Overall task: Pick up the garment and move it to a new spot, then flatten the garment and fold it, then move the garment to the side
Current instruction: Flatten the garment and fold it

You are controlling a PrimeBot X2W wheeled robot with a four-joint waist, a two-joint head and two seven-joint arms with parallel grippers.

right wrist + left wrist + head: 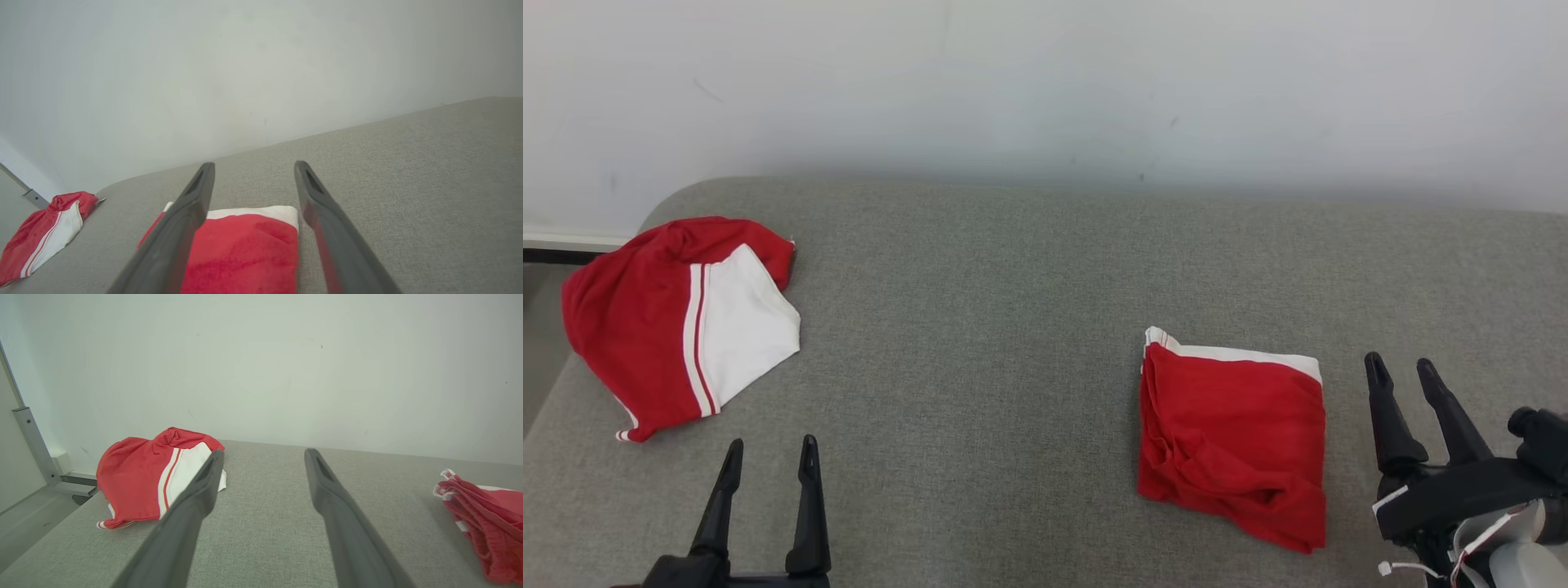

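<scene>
Where the head view looks down on the grey cushion (1013,310), the folded garment (1232,441) lies right of centre, white edge toward the wall (1045,82), long side running near to far. Beside it the right gripper (1401,363) stands spread and empty, fingers pointing wallward; the left gripper (772,445) likewise, near a crumpled garment (678,322). Left wrist view: fingers wide, folded garment far right. Right wrist view: fingers wide, folded garment ahead between them.

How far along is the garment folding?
Done: the folded red garment lies flat at the right of the grey cushion. In hand: nothing; the right pincer beside it and the left pincer are both open and empty. Left: possibly the crumpled red-and-white garment at the far left, not yet flattened or folded.
</scene>
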